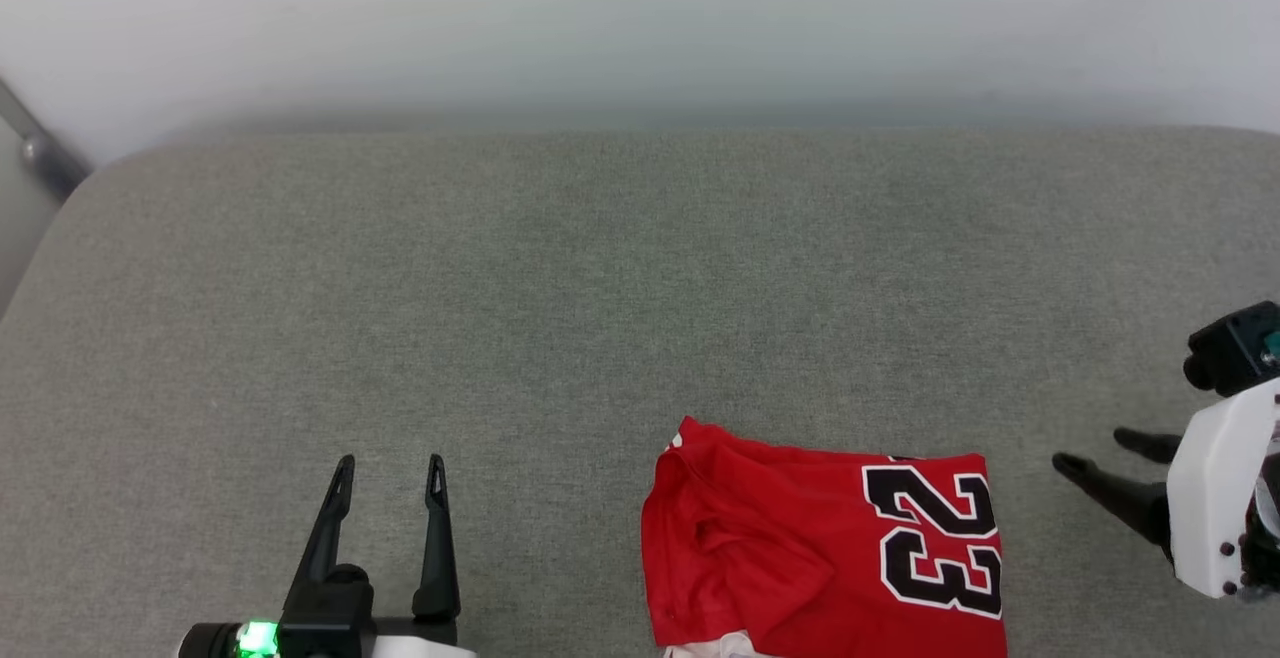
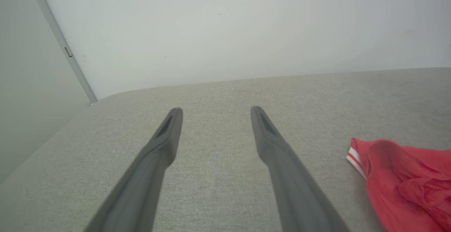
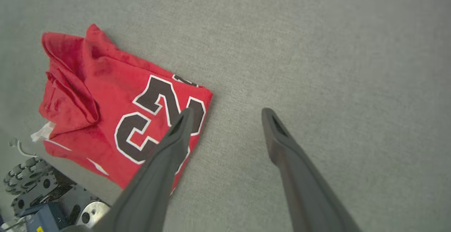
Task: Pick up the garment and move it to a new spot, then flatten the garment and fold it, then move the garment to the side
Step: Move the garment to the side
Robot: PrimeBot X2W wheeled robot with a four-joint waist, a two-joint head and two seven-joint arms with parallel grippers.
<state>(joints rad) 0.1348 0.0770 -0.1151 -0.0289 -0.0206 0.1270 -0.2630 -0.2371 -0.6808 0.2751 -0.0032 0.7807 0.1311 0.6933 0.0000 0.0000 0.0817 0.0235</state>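
The garment (image 1: pixel 800 548), a red jersey with a black, white-outlined "23", lies folded in a compact rectangle near the front edge of the grey padded surface (image 1: pixel 600 288). Its striped sleeve trim (image 2: pixel 356 159) peeks out in the left wrist view, and the right wrist view has the garment (image 3: pixel 105 112) below and to the left. My left gripper (image 1: pixel 390 473) stands open at the lower left, well clear of the cloth. My right gripper (image 1: pixel 1095 448) is open at the right edge, fingers pointing left toward the garment, a short gap away. Both hold nothing.
A pale wall (image 1: pixel 640 28) runs behind the surface, with a grey metal bar (image 1: pixel 40 153) at the far left corner. Robot base hardware (image 3: pixel 38 196) shows below the surface's front edge in the right wrist view.
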